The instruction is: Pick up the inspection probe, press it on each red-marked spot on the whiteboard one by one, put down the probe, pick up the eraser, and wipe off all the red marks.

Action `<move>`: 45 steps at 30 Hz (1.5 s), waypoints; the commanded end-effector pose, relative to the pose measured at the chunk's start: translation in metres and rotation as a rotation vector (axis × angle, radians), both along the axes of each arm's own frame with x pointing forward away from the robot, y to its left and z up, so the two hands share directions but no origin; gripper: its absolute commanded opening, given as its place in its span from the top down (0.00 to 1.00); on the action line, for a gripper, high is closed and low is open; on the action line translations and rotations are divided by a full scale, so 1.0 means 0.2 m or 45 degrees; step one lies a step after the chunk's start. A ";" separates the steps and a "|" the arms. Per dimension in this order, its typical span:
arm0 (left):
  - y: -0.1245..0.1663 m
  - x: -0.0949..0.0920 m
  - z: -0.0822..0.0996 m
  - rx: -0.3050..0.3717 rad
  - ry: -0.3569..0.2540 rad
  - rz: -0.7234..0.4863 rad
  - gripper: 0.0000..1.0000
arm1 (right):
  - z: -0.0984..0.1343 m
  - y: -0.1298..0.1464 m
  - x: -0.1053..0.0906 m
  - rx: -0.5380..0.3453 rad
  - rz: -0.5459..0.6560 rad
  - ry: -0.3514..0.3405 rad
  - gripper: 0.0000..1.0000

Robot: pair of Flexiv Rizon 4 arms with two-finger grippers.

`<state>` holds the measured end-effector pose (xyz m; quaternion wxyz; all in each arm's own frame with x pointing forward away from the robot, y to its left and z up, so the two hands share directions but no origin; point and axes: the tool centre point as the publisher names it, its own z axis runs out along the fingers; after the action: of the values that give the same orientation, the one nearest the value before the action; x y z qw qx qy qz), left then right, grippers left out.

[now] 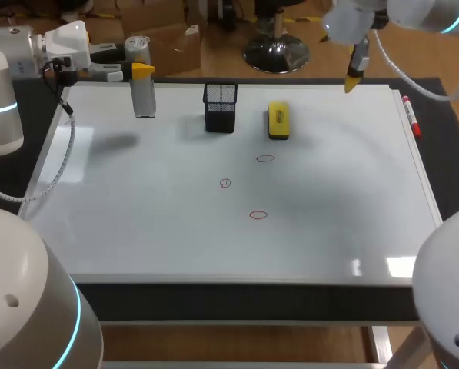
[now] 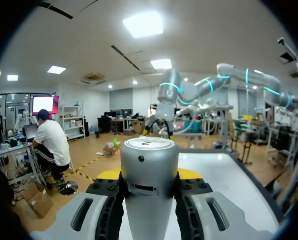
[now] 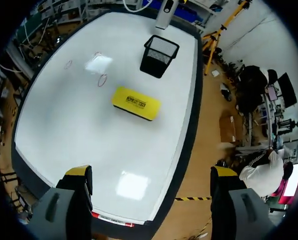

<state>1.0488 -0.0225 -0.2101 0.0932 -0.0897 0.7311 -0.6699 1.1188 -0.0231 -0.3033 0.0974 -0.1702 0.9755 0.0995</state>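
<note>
My left jaws grip the silver probe (image 1: 143,96), upright at the whiteboard's (image 1: 160,231) far left. My right jaws hang wide open and empty above the far edge, near the yellow eraser (image 1: 278,121).

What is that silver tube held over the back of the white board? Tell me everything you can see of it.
The inspection probe is a plain silver-grey cylinder, metal by its look, with a flat round top and a small dark dot and slot on its side. It is held upright in the air near the far left corner of the whiteboard, left of the black mesh cup. The left gripper clasps it high up, fingers on both sides. Its base does not touch the board.
</note>
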 end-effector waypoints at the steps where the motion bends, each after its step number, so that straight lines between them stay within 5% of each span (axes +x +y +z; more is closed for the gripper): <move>1: 0.00 0.00 0.01 0.001 -0.001 -0.001 1.00 | 0.03 0.02 0.01 -0.425 0.054 0.358 0.00; 6: 0.00 0.00 0.01 0.001 -0.001 -0.001 1.00 | 0.03 0.02 0.01 -0.425 0.054 0.358 0.00; 24: 0.00 0.00 0.01 0.001 -0.001 -0.001 1.00 | -0.28 0.22 -0.10 -0.230 0.828 0.281 0.00; 30: 0.00 0.00 0.01 0.001 -0.001 -0.001 1.00 | -0.34 0.32 -0.13 -0.267 1.060 0.244 0.00; 45: 0.00 0.00 0.01 0.001 -0.001 -0.001 1.00 | -0.49 0.48 -0.20 -0.298 1.304 0.185 0.00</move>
<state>1.0489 -0.0225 -0.2102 0.0931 -0.0897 0.7310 -0.6700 1.0800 0.0718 -0.3966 -0.0522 -0.6257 0.7773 0.0391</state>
